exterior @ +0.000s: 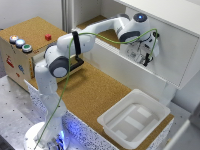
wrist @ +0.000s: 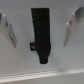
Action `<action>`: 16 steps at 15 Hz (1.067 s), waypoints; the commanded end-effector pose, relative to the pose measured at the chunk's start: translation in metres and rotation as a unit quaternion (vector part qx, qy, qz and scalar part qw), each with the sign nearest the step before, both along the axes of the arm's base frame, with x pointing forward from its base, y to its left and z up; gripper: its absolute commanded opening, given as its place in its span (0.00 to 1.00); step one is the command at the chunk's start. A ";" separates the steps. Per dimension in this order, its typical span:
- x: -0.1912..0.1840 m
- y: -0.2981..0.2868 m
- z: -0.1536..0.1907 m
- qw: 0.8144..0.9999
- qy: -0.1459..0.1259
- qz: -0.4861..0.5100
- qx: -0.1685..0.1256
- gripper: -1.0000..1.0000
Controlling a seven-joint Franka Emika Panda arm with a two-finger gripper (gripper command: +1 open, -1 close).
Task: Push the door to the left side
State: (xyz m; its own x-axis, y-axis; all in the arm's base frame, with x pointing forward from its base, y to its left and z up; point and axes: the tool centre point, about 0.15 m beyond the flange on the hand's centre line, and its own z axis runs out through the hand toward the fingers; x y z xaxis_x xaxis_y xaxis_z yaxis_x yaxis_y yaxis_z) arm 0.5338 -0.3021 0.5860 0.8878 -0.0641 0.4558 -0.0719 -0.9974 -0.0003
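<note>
The door (exterior: pixel 167 52) is a large plain white panel on the front of the white cabinet, at the exterior view's upper right. My gripper (exterior: pixel 145 51) is stretched out against the door's face, near its edge toward the exterior view's left. In the wrist view the gripper (wrist: pixel 40 44) is open, and its two pale fingers (wrist: pixel 10 31) stand wide apart. A black handle-like bar (wrist: pixel 41 32) hangs between them, and neither finger touches it. The door (wrist: pixel 42 65) fills the background close behind it.
A white plastic tray (exterior: pixel 132 117) lies on the cork tabletop (exterior: pixel 92 92) at the exterior view's lower right. A wooden box with coloured buttons (exterior: pixel 22 50) stands at the left. A long white lower wall panel (exterior: pixel 122 67) runs beneath the cabinet opening.
</note>
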 end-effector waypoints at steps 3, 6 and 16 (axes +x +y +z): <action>0.044 -0.018 0.014 0.998 0.030 0.044 0.039 0.00; 0.047 -0.012 0.013 0.998 0.030 0.042 0.038 0.00; 0.050 0.017 0.012 0.998 0.041 0.048 0.001 0.00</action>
